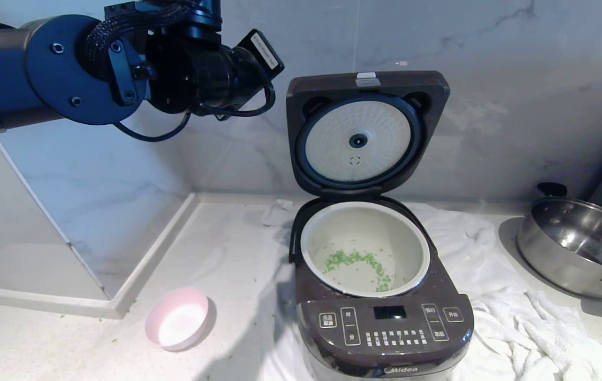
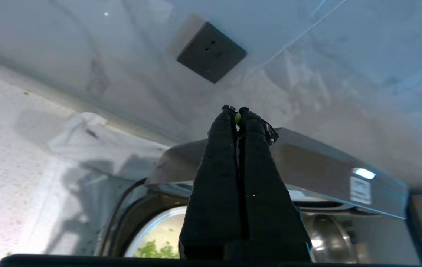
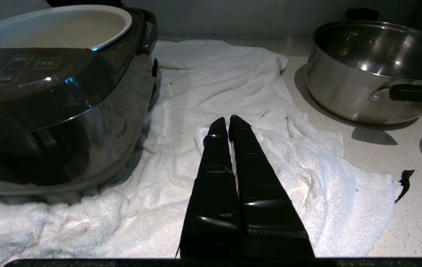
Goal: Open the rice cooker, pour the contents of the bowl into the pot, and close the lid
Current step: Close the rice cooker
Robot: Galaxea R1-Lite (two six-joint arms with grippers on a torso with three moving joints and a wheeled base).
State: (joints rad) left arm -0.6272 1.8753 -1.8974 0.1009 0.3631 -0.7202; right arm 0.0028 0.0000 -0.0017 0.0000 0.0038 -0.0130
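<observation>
— Nearest, what is seen on the counter (image 1: 41, 344)?

— Pale speckled stone is seen, with the bowl (image 1: 177, 318) set upright on it, pink outside, whitish inside, nothing green in it. A few green specks are scattered on the stone around it. Just beside it to the right the rice cooker (image 1: 385, 338) is stood on a rumpled white towel (image 1: 512, 328), its control panel turned toward the viewer.

— And the right pincer (image 3: 225, 120)?

— It is held low over the towel beside the cooker, its two black fingers pressed together on nothing.

— Further in?

— The pot (image 1: 365, 248) is seated in the cooker's body, and the contents (image 1: 359, 262) are spread in a loose green arc over its bottom. The lid (image 1: 367, 132) is raised upright at the back, its white dimpled plate shown. Off to the right a steel pan (image 1: 578, 246) with black handles is parked on bare stone, apart from the towel's edge.

— Farthest?

— Grey-veined marble walls are met at a corner, with a raised ledge on the left and a dark square socket (image 2: 211, 52) in the wall. The left pincer (image 2: 237, 111) is held high to the left of the lid's top edge, fingers closed, a small green bit caught between the tips.
</observation>
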